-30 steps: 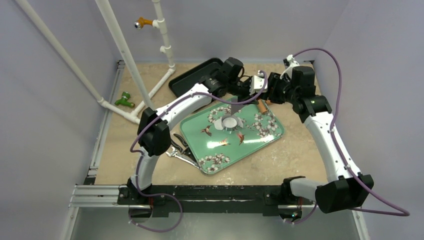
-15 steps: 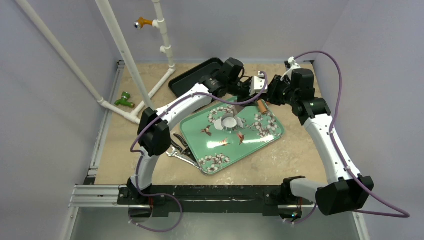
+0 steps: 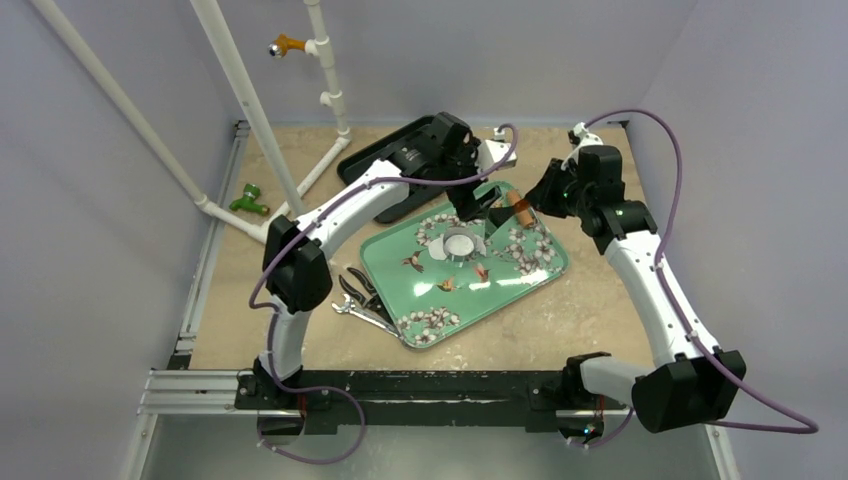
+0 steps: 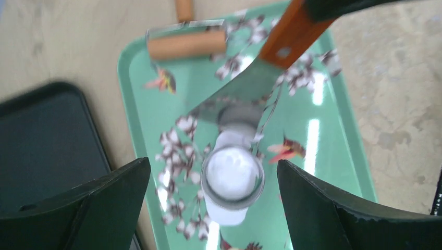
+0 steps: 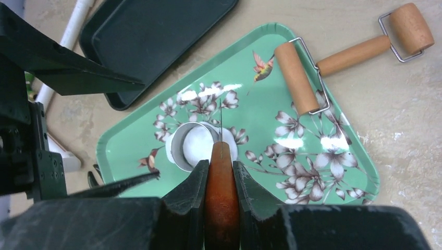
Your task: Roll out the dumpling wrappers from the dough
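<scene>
Dumpling wrapper lies inside metal ring cutter on green floral tray; left pincer spread above; right pincer pinching orange-handled spatula.

Dumpling wrapper partly hidden by ring cutter

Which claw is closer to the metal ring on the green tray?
Left. The left claw hovers open above and behind the metal ring; the right claw stands off to the ring's far right, shut on the orange-handled scraper.
</scene>
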